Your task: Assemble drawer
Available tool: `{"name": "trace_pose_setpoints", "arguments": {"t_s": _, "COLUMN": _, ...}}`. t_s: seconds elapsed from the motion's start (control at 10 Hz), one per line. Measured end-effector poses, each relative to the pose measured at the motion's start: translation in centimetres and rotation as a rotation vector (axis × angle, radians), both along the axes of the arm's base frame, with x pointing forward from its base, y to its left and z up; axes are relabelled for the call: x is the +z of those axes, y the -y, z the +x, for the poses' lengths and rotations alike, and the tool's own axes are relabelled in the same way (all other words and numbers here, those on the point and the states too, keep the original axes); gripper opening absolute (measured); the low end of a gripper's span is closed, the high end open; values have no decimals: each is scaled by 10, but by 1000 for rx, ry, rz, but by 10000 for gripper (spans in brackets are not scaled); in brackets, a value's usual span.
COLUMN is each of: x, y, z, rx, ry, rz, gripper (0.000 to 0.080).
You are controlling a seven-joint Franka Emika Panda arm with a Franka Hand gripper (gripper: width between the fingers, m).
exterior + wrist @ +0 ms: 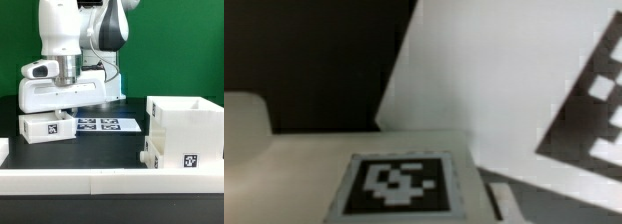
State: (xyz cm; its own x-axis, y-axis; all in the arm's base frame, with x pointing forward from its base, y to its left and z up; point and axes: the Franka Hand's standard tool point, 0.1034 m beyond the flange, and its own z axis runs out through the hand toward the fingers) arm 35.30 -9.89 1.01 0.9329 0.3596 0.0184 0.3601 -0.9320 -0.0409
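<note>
A small white open-top tray [44, 127] with a marker tag lies on the black table at the exterior view's left. My gripper [63, 112] is lowered straight onto its right end, and the fingertips are hidden at the tray's wall. The wrist view shows the tray's tag [397, 185] very close and blurred, with no finger clearly visible. The tall white shell [186, 118] stands at the exterior view's right. A second tagged tray [182, 157] sits low in its left side.
The marker board [100, 125] lies just right of the left tray and shows in the wrist view [589, 110]. A long low white rail [100, 181] runs along the front. Another white piece [3, 151] sits at the left edge.
</note>
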Motion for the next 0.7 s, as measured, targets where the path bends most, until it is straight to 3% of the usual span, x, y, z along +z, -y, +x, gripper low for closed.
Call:
{"name": "trace_pose_setpoints", "arguments": {"t_s": 0.3, "x": 10, "y": -17, "z": 25, "rx": 39, "ry": 0, "rz": 6, "gripper": 41}}
{"name": "trace_pose_setpoints", "arguments": {"t_s": 0.7, "x": 29, "y": -49, "z": 78, "rx": 84, "ry": 1, "rz": 19, "gripper": 41}}
